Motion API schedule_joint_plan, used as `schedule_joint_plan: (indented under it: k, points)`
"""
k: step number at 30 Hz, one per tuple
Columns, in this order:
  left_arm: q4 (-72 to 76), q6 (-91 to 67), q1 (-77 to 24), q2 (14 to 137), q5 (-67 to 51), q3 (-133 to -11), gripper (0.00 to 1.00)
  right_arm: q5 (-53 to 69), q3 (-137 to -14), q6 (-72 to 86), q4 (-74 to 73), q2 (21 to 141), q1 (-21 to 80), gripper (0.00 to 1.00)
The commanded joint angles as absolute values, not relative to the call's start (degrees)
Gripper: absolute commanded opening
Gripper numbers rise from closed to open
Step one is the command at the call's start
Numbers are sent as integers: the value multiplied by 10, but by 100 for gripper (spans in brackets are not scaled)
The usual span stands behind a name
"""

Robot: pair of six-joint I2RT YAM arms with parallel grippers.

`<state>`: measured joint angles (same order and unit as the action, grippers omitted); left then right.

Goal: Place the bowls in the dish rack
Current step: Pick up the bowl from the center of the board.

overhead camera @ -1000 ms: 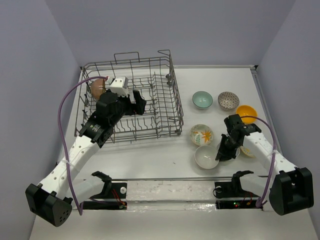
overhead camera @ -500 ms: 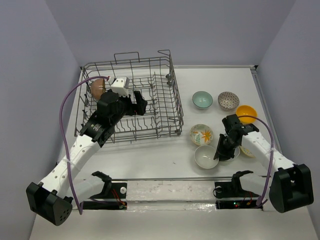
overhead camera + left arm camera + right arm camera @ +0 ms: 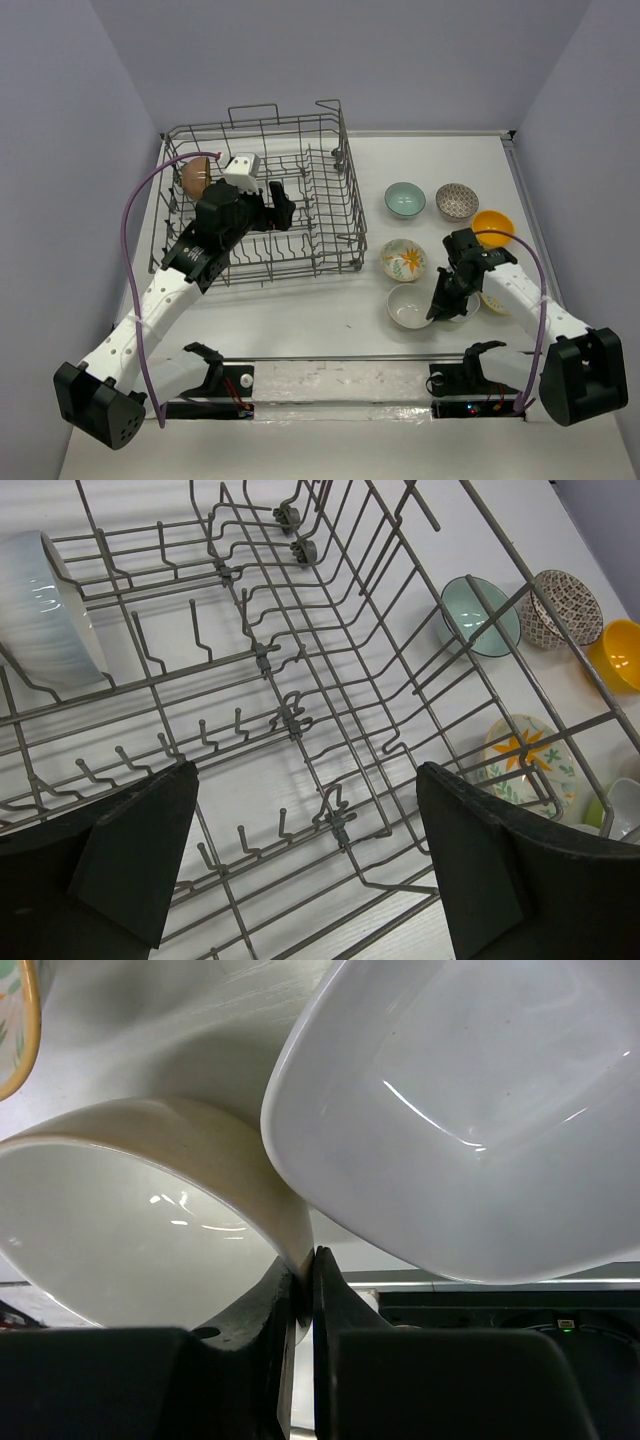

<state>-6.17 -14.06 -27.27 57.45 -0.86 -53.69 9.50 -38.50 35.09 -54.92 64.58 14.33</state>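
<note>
Pinching the rim of the round white bowl (image 3: pixel 410 307), the right hand (image 3: pixel 440 305) is sitting low over the worktop (image 3: pixel 300 310) near its front right. In the right wrist view its two fingers (image 3: pixel 340 1360) are closing nearly together on the thin wall of that bowl (image 3: pixel 150 1220), one inside and one outside. The squarish white bowl (image 3: pixel 460 1110) is lying just beside the gripped rim; whether the two are touching I cannot tell.

The left hand (image 3: pixel 278 205) is hanging over the middle of the dish rack (image 3: pixel 352 215), its fingers (image 3: pixel 130 860) spread as wide as they go and holding nothing, with bare tines showing between them.

Two bowls are already standing in the rack: a brown bowl (image 3: pixel 194 176) at its far left corner, and a pale ribbed bowl (image 3: pixel 50 610) leaning among the tines at the left edge of the left wrist view.

The other bowls are resting on the worktop to the right of the rack: the teal bowl (image 3: pixel 405 199), the speckled bowl (image 3: pixel 457 201) and the orange-yellow bowl (image 3: pixel 492 226) in a far row, and the floral bowl (image 3: pixel 404 259) nearer, just behind the gripped one.
</note>
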Motion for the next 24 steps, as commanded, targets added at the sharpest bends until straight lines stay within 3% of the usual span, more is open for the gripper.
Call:
schedule_joint_plan:
  k: [1,18,24]
  points:
    - [-34,-142,-273,575,-14,-533,99,100,-400,345,-551,623,147,1]
    - [-54,-149,-279,589,-32,-564,98,98,-573,332,-664,571,147,1]
    - [-82,-168,-281,596,-46,-604,97,75,-705,332,-657,595,147,1]
